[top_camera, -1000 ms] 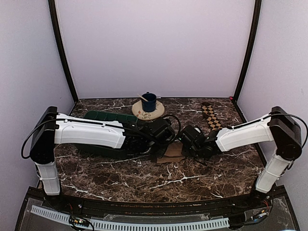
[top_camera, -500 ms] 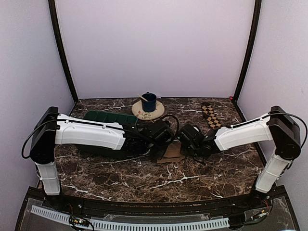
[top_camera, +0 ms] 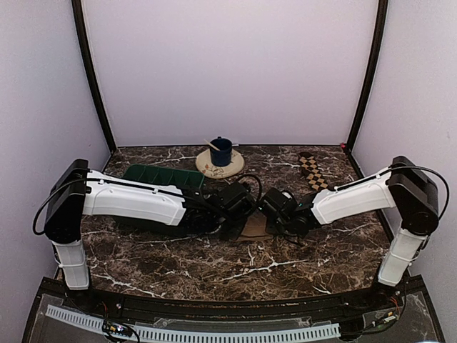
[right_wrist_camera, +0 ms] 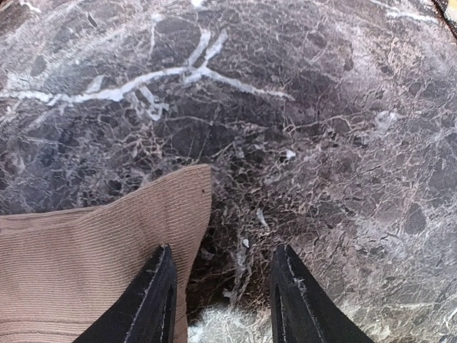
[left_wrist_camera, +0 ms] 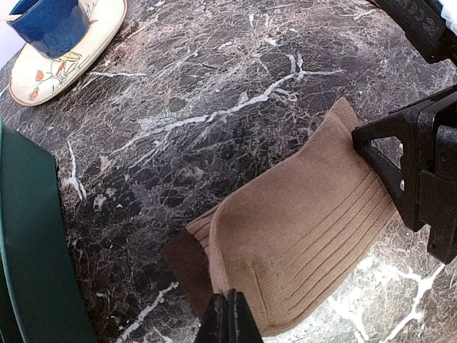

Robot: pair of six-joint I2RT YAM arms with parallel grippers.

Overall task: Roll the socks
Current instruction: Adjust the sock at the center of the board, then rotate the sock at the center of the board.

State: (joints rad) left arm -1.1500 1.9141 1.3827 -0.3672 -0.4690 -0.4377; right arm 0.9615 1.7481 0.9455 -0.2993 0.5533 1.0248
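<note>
The tan-brown sock (left_wrist_camera: 307,236) lies folded over on the marble table between my two grippers; it also shows in the top view (top_camera: 255,227) and the right wrist view (right_wrist_camera: 86,264). My left gripper (left_wrist_camera: 228,318) is shut, pinching the sock's folded near edge. My right gripper (right_wrist_camera: 223,300) is open, its left finger (right_wrist_camera: 150,300) over the sock's other end, its right finger (right_wrist_camera: 303,304) over bare marble. The brown-and-cream checkered sock (top_camera: 313,173) lies flat at the back right, apart from both grippers.
A blue cup (top_camera: 221,151) stands on a cream saucer (top_camera: 207,168) at the back centre; both show in the left wrist view, cup (left_wrist_camera: 50,25) and saucer (left_wrist_camera: 86,43). A dark green tray (top_camera: 161,176) lies behind my left arm, its edge close to the left gripper (left_wrist_camera: 28,243).
My right gripper has moved only slightly. The left arm has shifted slightly; the sock's visible part looks smaller.
</note>
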